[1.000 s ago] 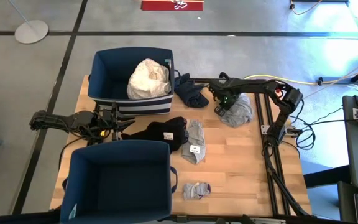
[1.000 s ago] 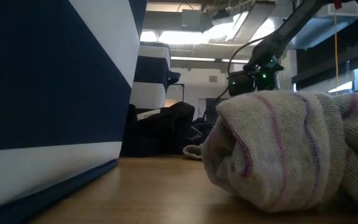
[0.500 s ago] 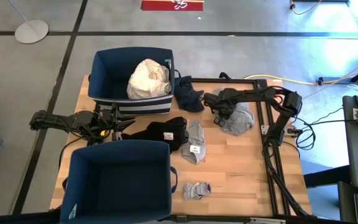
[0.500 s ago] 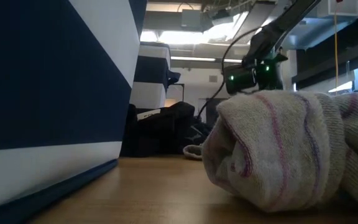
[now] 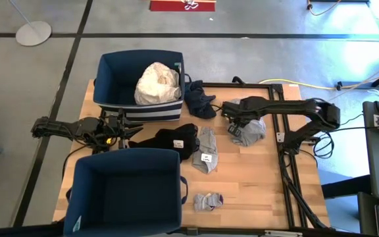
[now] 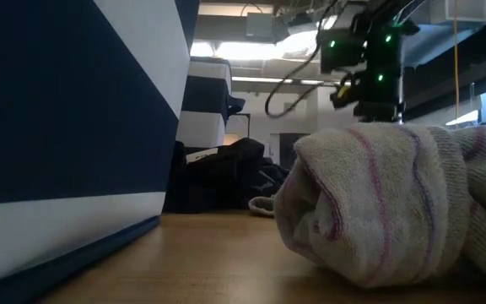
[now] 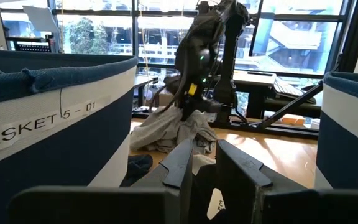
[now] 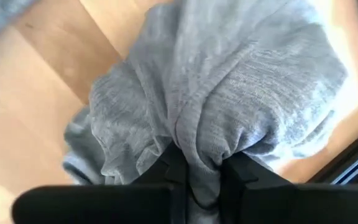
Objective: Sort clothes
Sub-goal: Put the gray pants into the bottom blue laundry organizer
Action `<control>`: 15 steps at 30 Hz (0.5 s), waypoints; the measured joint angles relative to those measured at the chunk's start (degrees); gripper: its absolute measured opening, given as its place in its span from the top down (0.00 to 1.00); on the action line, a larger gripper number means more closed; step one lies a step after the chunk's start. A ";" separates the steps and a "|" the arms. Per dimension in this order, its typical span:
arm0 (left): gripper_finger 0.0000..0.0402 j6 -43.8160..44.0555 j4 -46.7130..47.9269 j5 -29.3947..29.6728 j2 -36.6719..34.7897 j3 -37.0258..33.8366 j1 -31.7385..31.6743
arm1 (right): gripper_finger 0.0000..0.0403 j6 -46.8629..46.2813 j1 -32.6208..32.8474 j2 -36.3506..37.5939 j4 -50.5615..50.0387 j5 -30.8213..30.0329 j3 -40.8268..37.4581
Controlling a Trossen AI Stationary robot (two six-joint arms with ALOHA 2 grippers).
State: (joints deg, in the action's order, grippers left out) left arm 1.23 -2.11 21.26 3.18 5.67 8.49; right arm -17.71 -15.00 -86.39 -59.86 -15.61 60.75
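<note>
High view: navy garment [image 5: 200,101] beside right gripper [image 5: 234,125], grey garment [image 5: 250,130] pinched.

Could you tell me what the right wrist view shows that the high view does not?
Only the right wrist view shows the fingers pinching a fold of the light grey garment. Only the high view shows both navy bins, the black garment, the socks and the waiting left gripper. Both show the right gripper holding that grey garment above the table.
</note>
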 joint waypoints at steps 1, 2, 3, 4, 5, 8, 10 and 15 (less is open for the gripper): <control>0.85 0.03 0.00 0.00 0.02 0.00 -0.01 | 0.89 -0.20 0.47 1.08 0.05 -0.35 0.00; 0.85 0.01 0.02 0.00 0.00 0.00 -0.01 | 0.89 -0.33 0.95 2.17 0.03 -0.79 0.00; 0.85 -0.15 0.21 0.00 0.00 0.00 -0.01 | 0.89 -0.43 1.44 3.29 -0.03 -1.32 0.12; 0.85 -0.31 0.64 0.00 0.00 0.00 0.00 | 0.89 -0.49 1.95 4.24 -0.18 -1.81 0.55; 0.85 -0.36 1.10 0.03 0.00 0.00 -0.01 | 0.89 -0.50 2.44 5.15 -0.07 -2.36 1.08; 0.85 0.89 1.60 1.47 0.02 0.00 0.00 | 0.89 -0.28 4.06 7.28 -0.12 -4.29 3.57; 0.85 0.92 1.58 1.82 0.02 -0.02 -0.02 | 0.89 0.37 5.19 8.11 -0.09 -5.66 5.99; 0.85 0.29 1.55 1.84 0.02 -0.01 -0.02 | 0.89 3.09 8.20 8.28 0.51 -9.71 14.35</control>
State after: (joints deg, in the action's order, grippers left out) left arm 1.52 -0.56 23.09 3.20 5.67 8.47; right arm -14.63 -6.80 -78.11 -59.35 -25.32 75.10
